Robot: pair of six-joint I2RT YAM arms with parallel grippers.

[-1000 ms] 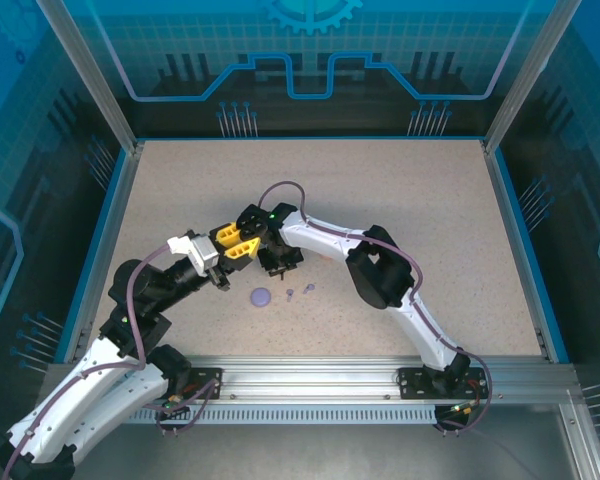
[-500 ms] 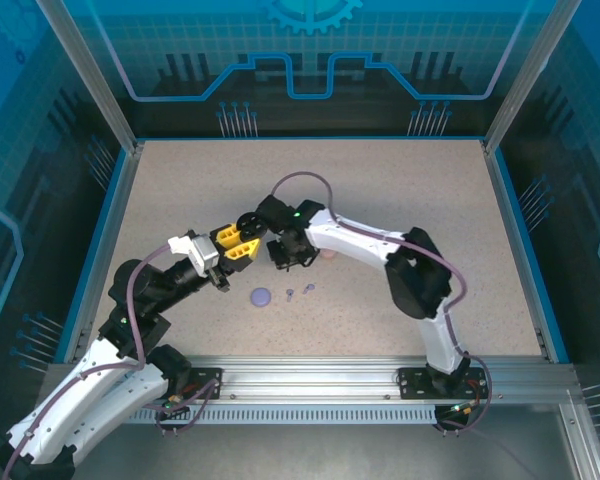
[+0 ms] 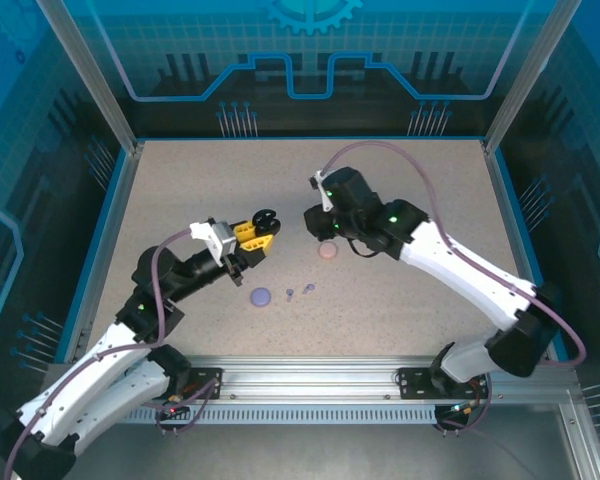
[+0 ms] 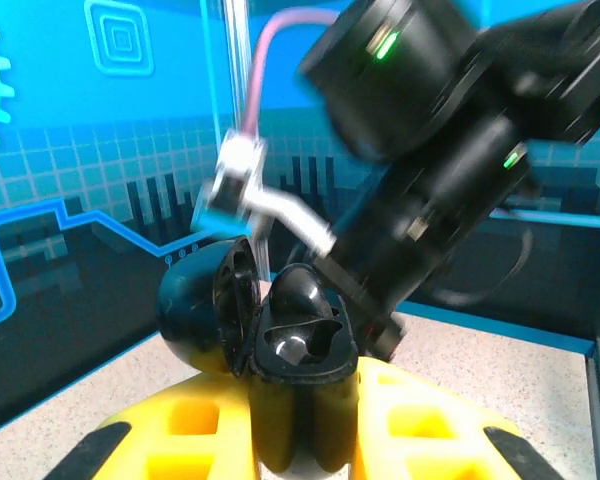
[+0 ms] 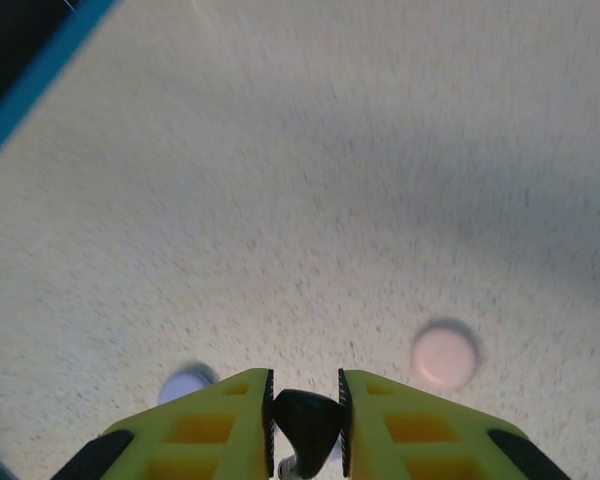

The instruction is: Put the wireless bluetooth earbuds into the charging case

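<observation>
- The left claw (image 4: 300, 405) was closed on the open black charging case (image 4: 295, 345), with the lid tipped back so the wells faced up for loading.
- The right claw (image 5: 306, 395), near that case, was pinching what looked like a black earbud (image 5: 306, 425), probably meant for it.
- Two lavender earbuds (image 3: 309, 288) lay on the bench (image 3: 410, 180) near that case, not yet loaded.

No legible words, brands or numbers, only wordless graphics, a gear emblem (image 3: 310, 12) on the far blue wall panel (image 3: 430, 50), a nested-squares icon (image 4: 120, 38) on that same wall
</observation>
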